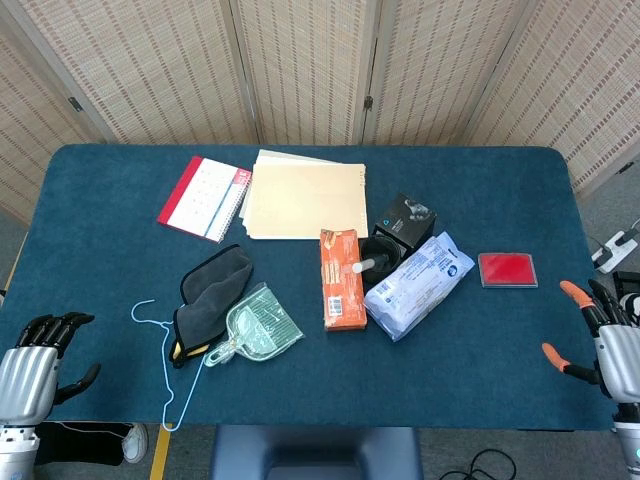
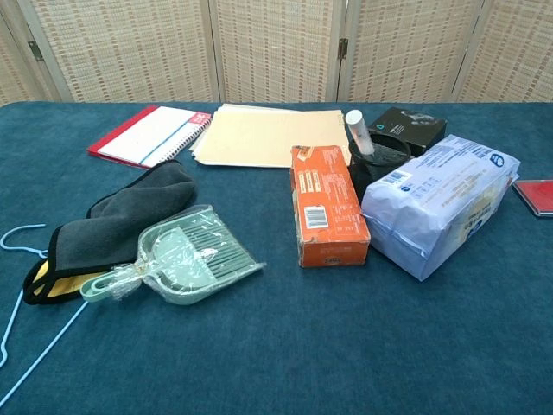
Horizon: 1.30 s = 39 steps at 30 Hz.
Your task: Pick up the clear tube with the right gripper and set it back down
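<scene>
The clear tube [image 1: 363, 266] with a white cap leans in a black mesh cup [image 1: 381, 254] between the orange box [image 1: 341, 279] and the blue-white packet [image 1: 420, 283]. In the chest view the clear tube [image 2: 359, 131] sticks up out of the mesh cup [image 2: 378, 162]. My right hand [image 1: 605, 335] hovers at the table's right front edge, fingers spread and empty, well apart from the tube. At the left front corner sits my left hand [image 1: 38, 362], fingers apart, holding nothing. The chest view shows neither hand.
A black box [image 1: 404, 219] stands behind the cup and a red pad [image 1: 507, 269] lies to the right. Manila folders [image 1: 303, 195], a red notebook [image 1: 205, 197], a grey cloth [image 1: 212, 291], a green dustpan [image 1: 257, 328] and a blue hanger [image 1: 160, 365] fill the left.
</scene>
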Motion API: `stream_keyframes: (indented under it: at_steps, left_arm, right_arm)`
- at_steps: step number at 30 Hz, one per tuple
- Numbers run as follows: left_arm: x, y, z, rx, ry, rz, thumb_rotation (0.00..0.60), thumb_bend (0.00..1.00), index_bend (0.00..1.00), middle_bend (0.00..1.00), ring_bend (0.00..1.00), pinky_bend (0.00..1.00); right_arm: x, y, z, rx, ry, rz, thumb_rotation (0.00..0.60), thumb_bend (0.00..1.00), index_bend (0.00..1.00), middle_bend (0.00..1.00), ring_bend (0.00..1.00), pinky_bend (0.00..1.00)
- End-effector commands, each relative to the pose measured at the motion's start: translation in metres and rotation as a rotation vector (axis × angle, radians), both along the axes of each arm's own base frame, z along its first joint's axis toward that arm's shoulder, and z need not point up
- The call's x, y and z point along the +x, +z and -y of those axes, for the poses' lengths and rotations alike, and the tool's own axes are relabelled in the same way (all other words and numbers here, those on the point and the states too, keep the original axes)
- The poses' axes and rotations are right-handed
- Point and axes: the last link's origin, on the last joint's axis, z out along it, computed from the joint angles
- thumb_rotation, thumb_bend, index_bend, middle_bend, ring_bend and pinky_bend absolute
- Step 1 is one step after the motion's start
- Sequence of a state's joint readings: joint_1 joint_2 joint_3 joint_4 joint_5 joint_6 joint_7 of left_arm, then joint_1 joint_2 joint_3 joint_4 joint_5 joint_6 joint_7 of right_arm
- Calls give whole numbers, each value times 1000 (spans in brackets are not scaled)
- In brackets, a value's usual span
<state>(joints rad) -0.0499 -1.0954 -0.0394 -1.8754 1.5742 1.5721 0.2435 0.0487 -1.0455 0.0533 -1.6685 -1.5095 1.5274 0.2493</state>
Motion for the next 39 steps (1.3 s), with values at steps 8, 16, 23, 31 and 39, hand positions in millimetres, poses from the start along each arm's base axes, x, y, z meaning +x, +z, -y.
stream_keyframes:
  at_steps: [8,16,23,31,39]
  left_arm:
    - [0,-1,-2,-2,6,-3,600,266,286,296,278,222]
    - [1,-1,-2,-7,6,1,600,264,286,296,278,222]
    - [0,1,0,-1,11,5,600,264,287,295,279,222]
    - [-5,3,6,7,32,10,600,265,287,296,279,222]
    - [-10,6,8,13,47,13,600,265,286,295,279,223]
  right_arm:
    - [3,-3,3,10,4,13,600,176,122,181,10,117]
    - [16,-9,29,38,27,66,600,229,146,231,40,118]
    - [59,-31,91,185,94,74,600,327,273,265,54,118]
    - [118,-73,154,320,168,76,600,91,322,257,52,109]
    - [152,-118,186,372,196,-26,600,106,345,188,0,17]
